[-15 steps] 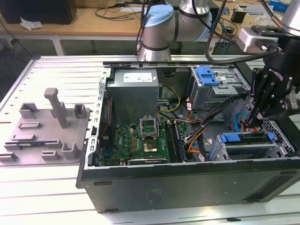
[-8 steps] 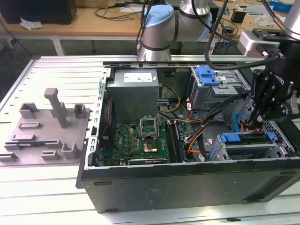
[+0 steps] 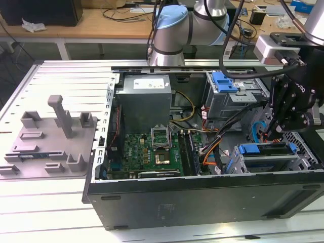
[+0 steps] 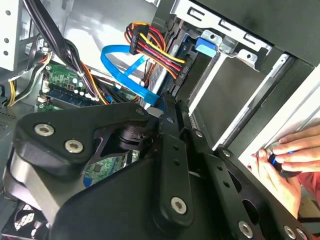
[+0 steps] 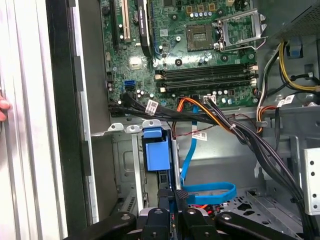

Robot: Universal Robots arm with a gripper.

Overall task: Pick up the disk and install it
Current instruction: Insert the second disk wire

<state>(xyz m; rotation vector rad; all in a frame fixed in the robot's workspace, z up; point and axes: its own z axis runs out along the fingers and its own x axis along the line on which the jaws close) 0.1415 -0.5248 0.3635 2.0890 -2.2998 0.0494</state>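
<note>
- Black metal claw is hanging over the open computer case at the exterior view's right, fingertips pointing down into the drive corner
- Its fingers are sitting narrow, almost together in the first wrist view, with a thin blue sliver showing between them; whether they are pinching anything I cannot tell
- In the second wrist view the claw is reaching between a bundle of red and yellow wires and the grey drive cage, leaving little room on either side
- A blue flat cable is looping just beside the fingertips in the first wrist view, crossing the free space on the case floor
- A blue tab is standing on the cage edge just ahead of the claw
- The disk is lying in the lower bay just below the claw in the exterior view, its blue rail running along the top edge, close to the case's near wall
- The motherboard is lying open in the middle of the case, well apart from the claw, with the power supply beyond it
- A person's hands are holding a small object beyond the case in the second wrist view
- The grey fixture is sitting on the table just beside the case's left end, at the exterior view's left, with open tabletop around it
</note>
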